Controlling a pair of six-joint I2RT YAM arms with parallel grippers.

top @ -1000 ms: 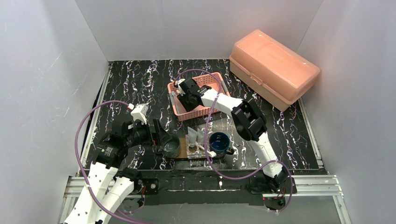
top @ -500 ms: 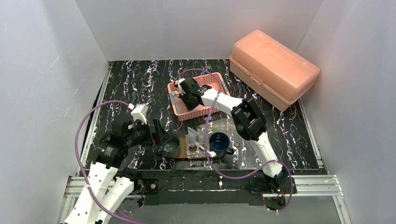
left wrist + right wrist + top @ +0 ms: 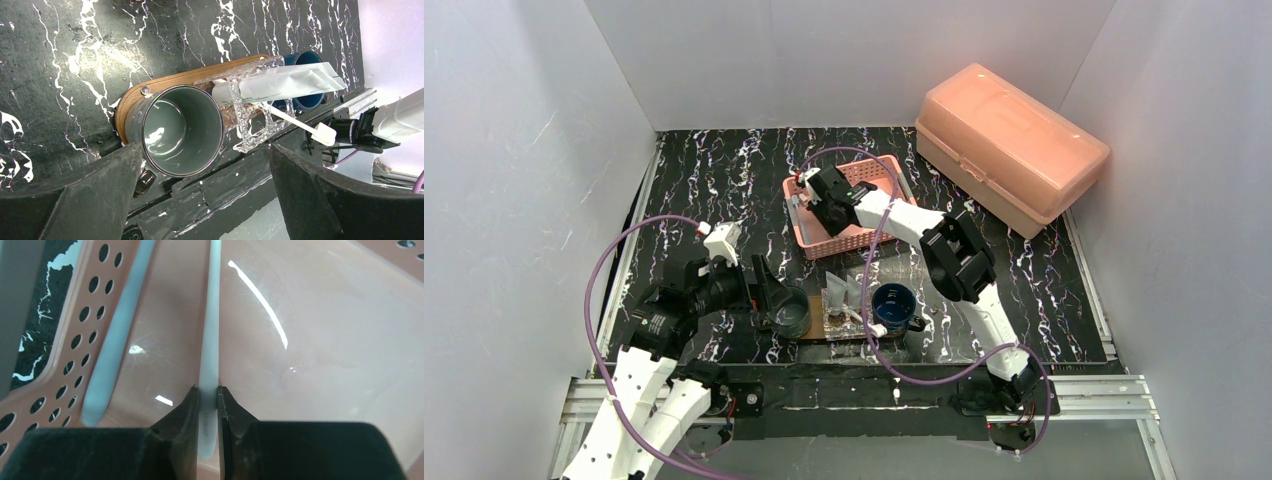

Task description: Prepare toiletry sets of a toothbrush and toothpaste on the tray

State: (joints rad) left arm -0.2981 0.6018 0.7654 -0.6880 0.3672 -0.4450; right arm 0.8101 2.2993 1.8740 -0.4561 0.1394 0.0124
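Observation:
My right gripper (image 3: 208,399) is down inside the pink mesh basket (image 3: 864,178), shut on a slim light blue toothbrush (image 3: 211,330) that lies on the basket floor. A second toothbrush (image 3: 117,347) lies to its left. The brown oval tray (image 3: 165,83) carries the grey-green cup (image 3: 181,129), which looks empty, the clear faceted glass (image 3: 245,102) with a white toothpaste tube (image 3: 280,82) and a toothbrush (image 3: 300,125), and the dark blue mug (image 3: 305,75). My left gripper (image 3: 769,292) is open, its fingers (image 3: 85,200) spread beside the grey-green cup (image 3: 790,312).
A large salmon lidded box (image 3: 1009,145) stands at the back right. White walls close in the black marbled table (image 3: 714,180). The near metal rail (image 3: 874,392) runs along the front edge behind the arm bases.

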